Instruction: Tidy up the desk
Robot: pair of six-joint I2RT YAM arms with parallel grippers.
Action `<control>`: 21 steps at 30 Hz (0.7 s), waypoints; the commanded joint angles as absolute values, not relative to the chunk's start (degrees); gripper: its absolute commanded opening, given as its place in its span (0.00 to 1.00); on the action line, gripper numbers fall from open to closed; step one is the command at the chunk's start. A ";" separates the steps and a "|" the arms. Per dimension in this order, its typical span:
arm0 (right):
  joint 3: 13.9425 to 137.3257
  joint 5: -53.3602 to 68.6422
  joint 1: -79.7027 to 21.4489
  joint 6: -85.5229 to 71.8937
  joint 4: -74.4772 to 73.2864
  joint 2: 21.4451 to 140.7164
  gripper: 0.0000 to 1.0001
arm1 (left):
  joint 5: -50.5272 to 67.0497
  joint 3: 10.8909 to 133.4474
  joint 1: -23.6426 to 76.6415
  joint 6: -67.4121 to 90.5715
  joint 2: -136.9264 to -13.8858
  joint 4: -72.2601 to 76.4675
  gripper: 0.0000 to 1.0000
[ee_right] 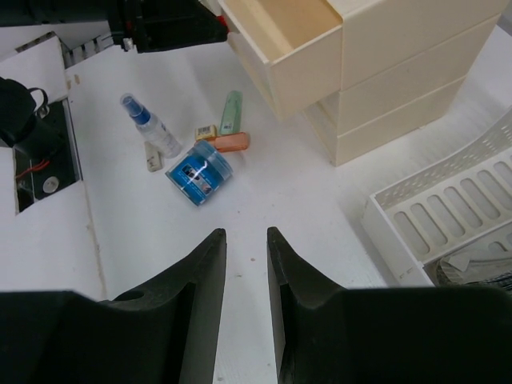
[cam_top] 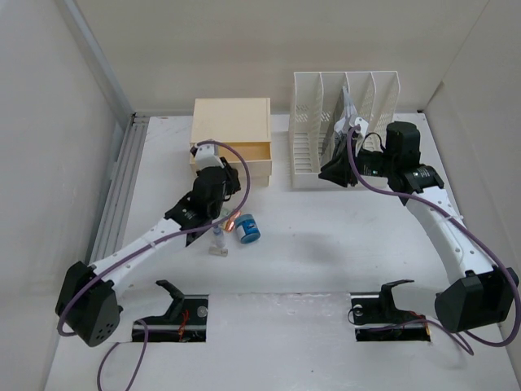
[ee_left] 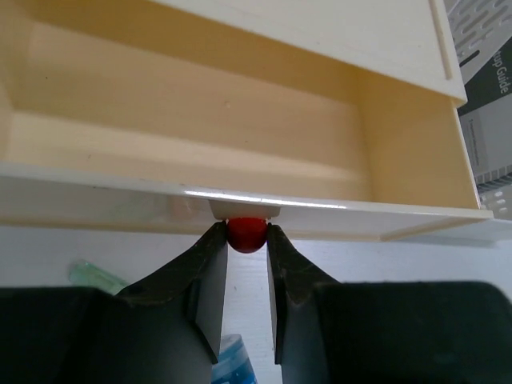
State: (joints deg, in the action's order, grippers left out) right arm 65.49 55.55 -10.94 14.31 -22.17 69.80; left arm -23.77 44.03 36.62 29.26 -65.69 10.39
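left gripper (ee_left: 246, 240) is closed on the small red knob (ee_left: 246, 229) at the front of the top drawer (ee_left: 240, 136) of the cream drawer box (cam_top: 231, 134). fingers pinch the knob from both sides. the drawer stands partly out and looks empty inside. likely step: opening it so the loose items can go in.

right gripper (ee_right: 245, 236) has its fingers a narrow gap apart with nothing between them. it hangs over bare surface just in front of the white file rack (cam_top: 313, 138), apart from the rack, and looks parked or waiting while the left arm works the drawer.

the desk surface (cam_top: 326, 236) is the big white top under both arms, pale walls around it, box and rack at its far side.

loose clutter sits close together in front of the box: blue tub (ee_right: 198, 173) on its side, clear spray bottle (ee_right: 150, 126) with blue cap lying down, green tube (ee_right: 231, 112), orange item (ee_right: 232, 142) and a small yellow piece (ee_right: 207, 132) touching or nearly touching. probably all headed for the drawer.

writing: a dark booklet (ee_left: 496, 88) in the rack shows "guide", with the word before it ending in "up" and the rest cut off. the tub label is too small to read.

risk: the knob is small and round, so the fingers could slip off.
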 commanded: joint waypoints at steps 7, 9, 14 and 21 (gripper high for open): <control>66.36 58.10 -10.72 15.64 -21.53 69.52 0.32 | -26.62 39.90 43.86 36.03 -58.98 4.57 0.29; 65.83 58.10 -10.72 15.64 -21.53 69.52 0.38 | -27.24 39.90 43.86 36.04 -58.97 3.96 0.55; 65.83 58.62 -10.72 16.87 -22.14 70.04 0.55 | -28.48 41.13 43.86 36.04 -57.57 0.27 0.90; 68.20 51.81 -18.88 26.09 -29.53 71.71 0.59 | -25.41 44.90 46.75 36.56 -49.14 -5.08 0.87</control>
